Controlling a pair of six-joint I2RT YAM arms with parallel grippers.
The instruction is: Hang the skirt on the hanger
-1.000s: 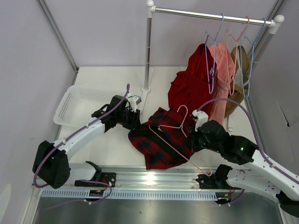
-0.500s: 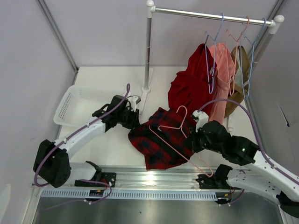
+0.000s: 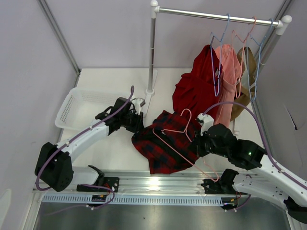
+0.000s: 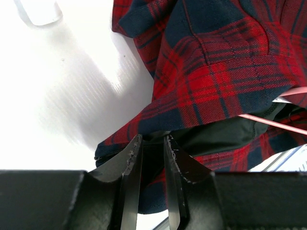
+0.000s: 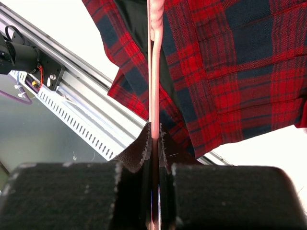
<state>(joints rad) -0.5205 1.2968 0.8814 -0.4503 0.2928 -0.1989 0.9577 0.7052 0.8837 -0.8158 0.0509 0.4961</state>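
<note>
Nearest us, the metal rail [image 3: 158,184] is running along the front edge of the bench [image 4: 62,96]. Just beyond it the right hand [image 5: 154,132] is pinching the pale-pink hanger [image 5: 154,86], its fingers closed tight on the wire. Only the right wrist camera is showing this pinch; from above, the arm is covering it. The wire is running straight away from the fingers across the plaid skirt [image 5: 230,62].

The skirt is lying crumpled on the bench between the two arms, with the hanger resting on top of it and the hook pointing to the far side. At the skirt's left edge the left hand [image 4: 151,141] is reaching in low, its fingers narrowed on a dark fold of the hem that is filling the gap between them. The left wrist view is showing us the skirt's dark lining and a stretch of pink wire crossing it.

Further back on the left, a white basket [image 3: 72,108] is sitting on the bench. At the far right, a plain red garment [image 3: 194,91] and a salmon one [image 3: 230,67] are hanging from the rack's bar [image 3: 211,16]
</note>
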